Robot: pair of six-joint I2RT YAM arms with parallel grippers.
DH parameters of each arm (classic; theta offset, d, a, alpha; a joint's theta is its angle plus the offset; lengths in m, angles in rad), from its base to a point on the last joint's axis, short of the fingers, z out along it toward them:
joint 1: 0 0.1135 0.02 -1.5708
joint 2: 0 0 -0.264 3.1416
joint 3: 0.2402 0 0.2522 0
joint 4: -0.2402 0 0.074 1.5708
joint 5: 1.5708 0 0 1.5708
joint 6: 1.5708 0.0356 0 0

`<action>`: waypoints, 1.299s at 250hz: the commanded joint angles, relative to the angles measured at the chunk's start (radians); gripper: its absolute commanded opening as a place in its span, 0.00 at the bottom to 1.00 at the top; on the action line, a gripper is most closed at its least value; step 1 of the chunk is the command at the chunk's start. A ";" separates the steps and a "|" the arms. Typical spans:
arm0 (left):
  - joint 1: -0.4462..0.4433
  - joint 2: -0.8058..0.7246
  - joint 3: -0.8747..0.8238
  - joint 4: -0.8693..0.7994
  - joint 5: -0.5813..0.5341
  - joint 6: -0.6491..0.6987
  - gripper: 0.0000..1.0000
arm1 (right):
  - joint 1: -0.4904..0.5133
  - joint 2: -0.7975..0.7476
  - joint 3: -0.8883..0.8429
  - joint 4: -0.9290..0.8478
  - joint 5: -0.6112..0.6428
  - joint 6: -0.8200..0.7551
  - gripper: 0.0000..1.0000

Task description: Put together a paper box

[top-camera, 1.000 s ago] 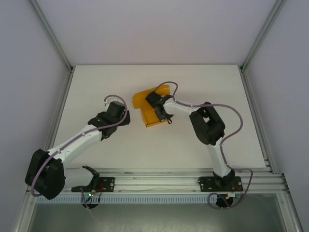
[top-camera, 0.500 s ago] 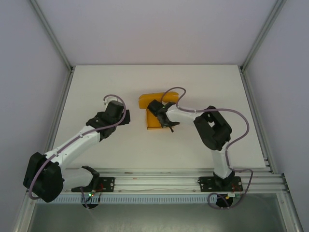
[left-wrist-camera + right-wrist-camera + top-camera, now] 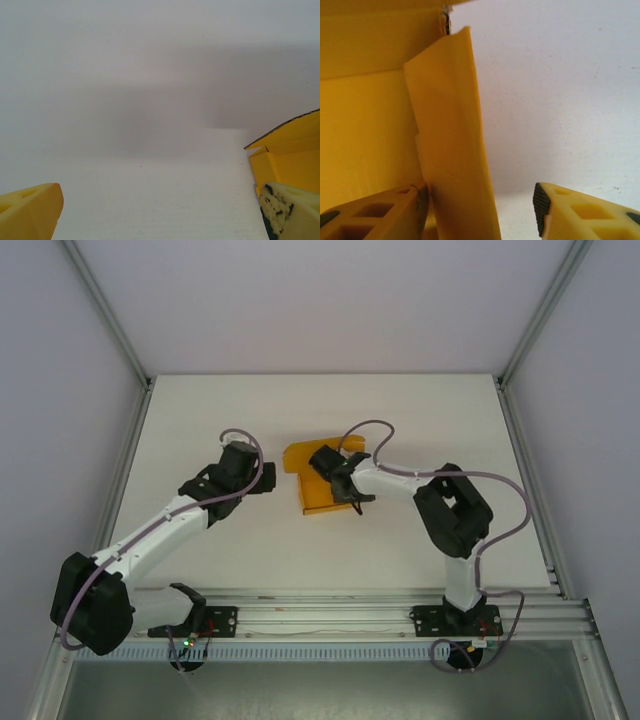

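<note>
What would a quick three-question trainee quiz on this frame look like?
1. True or false: the left gripper is clamped on the paper box.
2. In the right wrist view, what stands between the fingers of the right gripper? A) an upright flap of the box B) a cable C) a screwdriver
3. Fill in: the right gripper's jaws are ____ (open or shut).

Key: 1 false, its jaws are open and the box sits beside it, ungripped. 2 A. 3 open, with a gap between the flap and one finger.
</note>
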 commanded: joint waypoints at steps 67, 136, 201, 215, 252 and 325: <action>0.005 0.059 0.054 0.043 0.096 0.099 1.00 | -0.028 -0.182 -0.085 0.151 0.032 -0.082 0.73; 0.005 0.120 0.088 0.040 0.101 0.103 1.00 | -0.122 -0.130 -0.153 0.264 -0.288 -0.191 0.61; 0.005 0.123 0.076 0.034 0.093 0.101 1.00 | -0.148 -0.039 -0.143 0.303 -0.369 -0.200 0.45; 0.005 0.120 0.073 0.028 0.084 0.097 1.00 | -0.150 -0.025 -0.134 0.289 -0.358 -0.199 0.36; 0.005 0.106 0.059 0.030 0.055 0.086 1.00 | -0.153 -0.043 -0.155 0.298 -0.340 -0.194 0.00; 0.011 0.038 0.005 0.063 -0.054 0.004 1.00 | -0.153 -0.255 -0.304 0.529 -0.347 -0.290 0.00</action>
